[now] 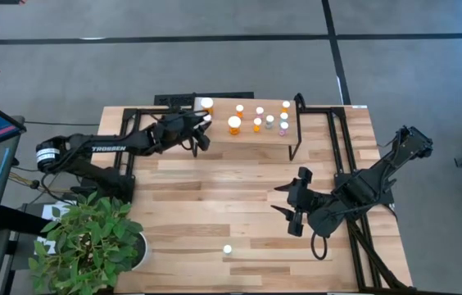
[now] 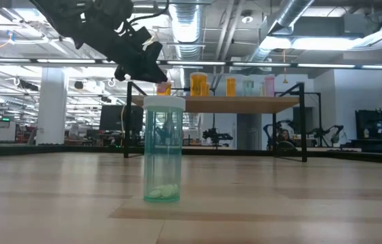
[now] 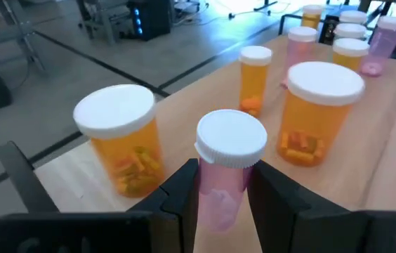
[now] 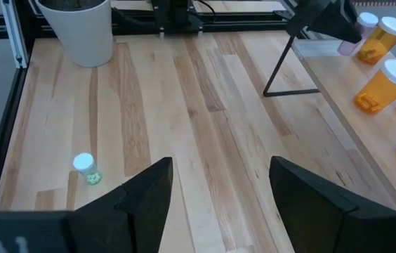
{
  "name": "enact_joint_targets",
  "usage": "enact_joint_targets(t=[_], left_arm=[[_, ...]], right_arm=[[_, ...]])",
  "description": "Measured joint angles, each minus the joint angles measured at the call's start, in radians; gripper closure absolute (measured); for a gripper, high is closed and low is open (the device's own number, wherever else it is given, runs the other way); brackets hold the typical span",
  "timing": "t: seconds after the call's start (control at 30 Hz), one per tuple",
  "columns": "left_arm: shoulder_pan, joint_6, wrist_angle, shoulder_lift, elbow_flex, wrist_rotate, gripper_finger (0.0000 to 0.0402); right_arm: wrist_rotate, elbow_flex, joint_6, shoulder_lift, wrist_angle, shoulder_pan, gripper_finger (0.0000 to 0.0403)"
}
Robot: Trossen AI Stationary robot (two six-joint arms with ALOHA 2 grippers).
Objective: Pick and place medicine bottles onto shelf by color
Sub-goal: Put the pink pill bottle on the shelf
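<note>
The left gripper (image 3: 222, 197) pinches a pink medicine bottle (image 3: 227, 169) with a white cap between its two dark fingers, holding it upright over the shelf (image 1: 251, 135) at its left end. Just beside the held bottle stand two large orange bottles (image 3: 122, 144), with smaller orange and pink ones farther along the shelf. The right gripper (image 4: 215, 200) hangs with fingers spread wide over the tabletop (image 1: 215, 197), well apart from a lone green bottle (image 1: 227, 250) near the front edge.

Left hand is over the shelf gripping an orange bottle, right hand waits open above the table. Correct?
Not quite: the left hand grips a pink bottle, not an orange one, as the left wrist view shows. It is over the shelf, and the right hand waits open above the table.
</note>
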Motion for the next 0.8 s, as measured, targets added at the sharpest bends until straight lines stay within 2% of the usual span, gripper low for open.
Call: enact_joint_targets(t=[0.53,0.8], left_arm=[[0.047,-0.043,-0.018,0.005,-0.007,0.072,0.0309],[0.072,-0.054,-0.018,0.005,-0.007,0.074,0.0271]], right_arm=[[0.000,0.000,-0.003,0.000,0.000,0.000,0.0143],[0.000,0.000,-0.003,0.000,0.000,0.000,0.0143]])
